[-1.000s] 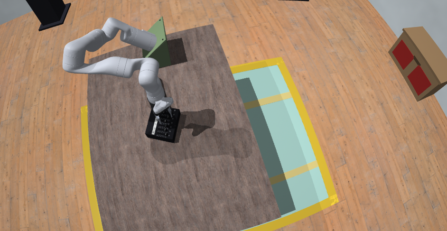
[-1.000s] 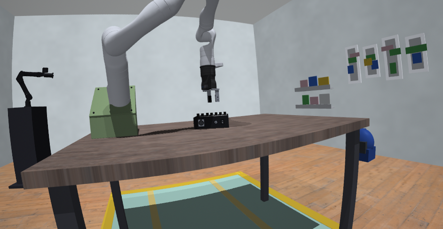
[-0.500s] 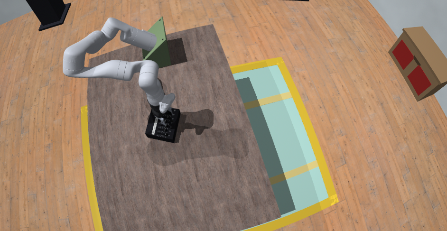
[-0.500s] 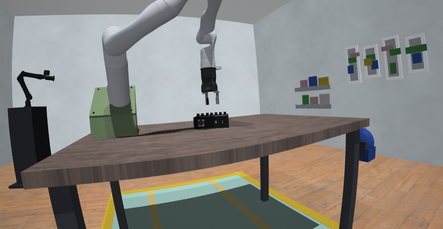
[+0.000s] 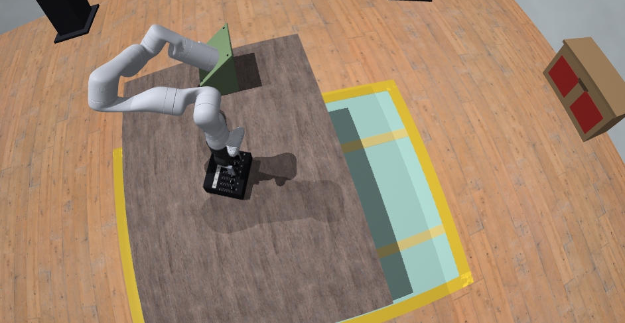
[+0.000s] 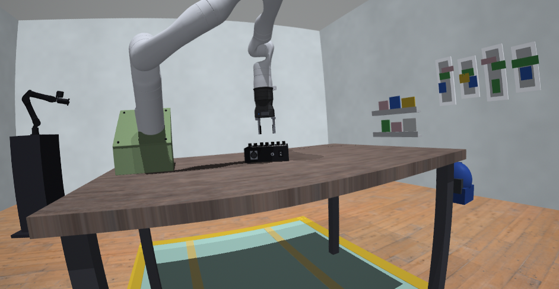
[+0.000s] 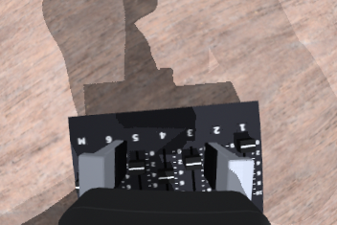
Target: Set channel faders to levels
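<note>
The black lighting desk [image 5: 244, 176] [image 6: 266, 154] [image 7: 96, 127] stands on the table. My gripper [image 6: 266, 132] [image 7: 165, 158] is open and empty, above the desk with a gap. In the wrist view, the fader 1 cap [image 7: 247, 145] is near 0. The fader 3 cap [image 7: 193, 163] and fader 5 cap [image 7: 137, 167] are between 2 and 3; the fader 4 cap [image 7: 166, 176] is near 5. My fingers hide faders 2 and 6. Only an edge of the master cap shows. The white tape [image 5: 215, 178] is hidden in the wrist view and unreadable in the top view.
The brown table [image 5: 262, 268] [image 6: 218, 205] carries the desk and the green base block [image 5: 221, 76] [image 6: 129, 158] of my arm. Small knobs stand along one edge of the desk in the exterior view. The arm's shadow falls beside the desk.
</note>
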`<state>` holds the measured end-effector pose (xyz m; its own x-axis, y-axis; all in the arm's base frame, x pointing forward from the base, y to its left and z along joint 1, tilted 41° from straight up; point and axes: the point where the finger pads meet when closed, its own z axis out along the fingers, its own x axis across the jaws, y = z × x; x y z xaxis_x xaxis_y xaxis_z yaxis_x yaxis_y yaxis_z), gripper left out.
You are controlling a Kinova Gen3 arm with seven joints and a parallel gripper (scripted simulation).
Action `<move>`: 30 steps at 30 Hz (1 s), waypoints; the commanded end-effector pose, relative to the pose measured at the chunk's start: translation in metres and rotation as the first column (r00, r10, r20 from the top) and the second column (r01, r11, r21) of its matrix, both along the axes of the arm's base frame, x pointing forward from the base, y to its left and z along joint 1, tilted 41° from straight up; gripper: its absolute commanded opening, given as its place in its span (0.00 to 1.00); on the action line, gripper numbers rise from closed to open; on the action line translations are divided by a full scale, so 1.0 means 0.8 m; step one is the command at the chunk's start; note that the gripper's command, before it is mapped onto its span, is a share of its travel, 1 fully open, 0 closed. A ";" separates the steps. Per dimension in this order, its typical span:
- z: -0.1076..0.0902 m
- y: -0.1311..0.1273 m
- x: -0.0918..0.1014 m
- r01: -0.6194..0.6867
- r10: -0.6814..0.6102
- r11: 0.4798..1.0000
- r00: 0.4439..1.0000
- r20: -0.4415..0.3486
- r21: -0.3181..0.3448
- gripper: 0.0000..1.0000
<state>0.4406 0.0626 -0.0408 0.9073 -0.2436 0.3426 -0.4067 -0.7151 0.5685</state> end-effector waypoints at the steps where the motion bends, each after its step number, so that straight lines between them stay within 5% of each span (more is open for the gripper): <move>1: -0.001 -0.001 0.000 -0.017 0.017 1.000 1.000 -0.017 -0.001 1.00; 24: -0.004 -0.002 -0.002 -0.086 0.085 0.996 0.994 -0.074 -0.004 1.00; 25: -0.004 -0.002 -0.002 -0.086 0.085 0.996 0.994 -0.074 -0.004 0.00; 30: -0.004 -0.002 -0.002 -0.086 0.085 0.996 0.994 -0.074 -0.004 0.00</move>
<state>0.4388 0.0603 -0.0444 0.9478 -0.1631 0.2740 -0.3011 -0.7404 0.6009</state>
